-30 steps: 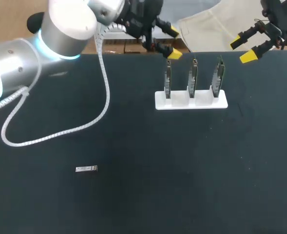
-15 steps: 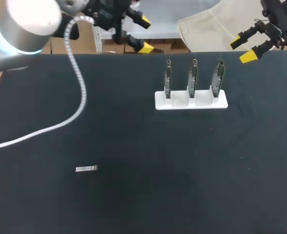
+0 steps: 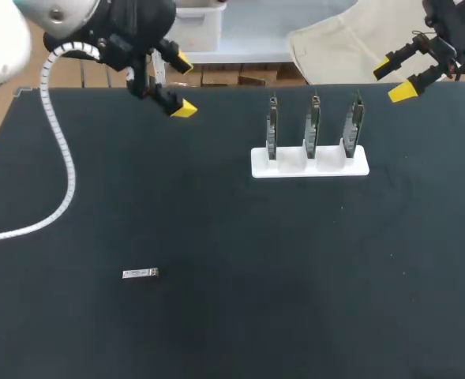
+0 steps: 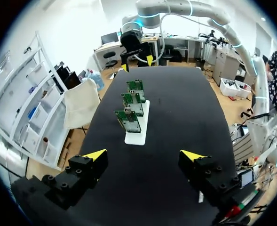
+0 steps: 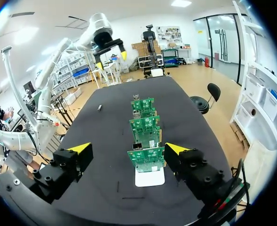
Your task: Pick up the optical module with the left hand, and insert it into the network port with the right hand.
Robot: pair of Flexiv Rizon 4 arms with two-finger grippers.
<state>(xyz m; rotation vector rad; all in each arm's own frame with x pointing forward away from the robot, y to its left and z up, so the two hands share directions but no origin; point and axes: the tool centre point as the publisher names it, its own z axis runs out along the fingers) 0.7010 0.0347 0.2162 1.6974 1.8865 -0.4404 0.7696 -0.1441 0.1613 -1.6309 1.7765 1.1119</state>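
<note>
The optical module [image 3: 140,273], a small silver bar, lies flat on the black table at the front left; from the right wrist it is a far speck [image 5: 99,108]. My left gripper [image 3: 181,85] [image 4: 144,155] hangs open and empty above the table's back left, well behind the module. A white stand [image 3: 309,164] [image 4: 137,137] [image 5: 150,178] holds three upright green port boards [image 3: 313,125] at the back right. Just beyond the stand's right end, my right gripper [image 3: 392,79] [image 5: 129,149] hovers open and empty, the nearest board [image 5: 146,160] right ahead of its fingers.
The left arm's white coiled cable [image 3: 57,158] drapes over the table's left side. Black table [image 3: 295,276] stretches bare between the module and the stand. The far edge runs just behind both grippers.
My left arm has swung left, carrying its open gripper from behind the stand to the back left of the table and a little higher. The right arm, module and stand have not moved.
</note>
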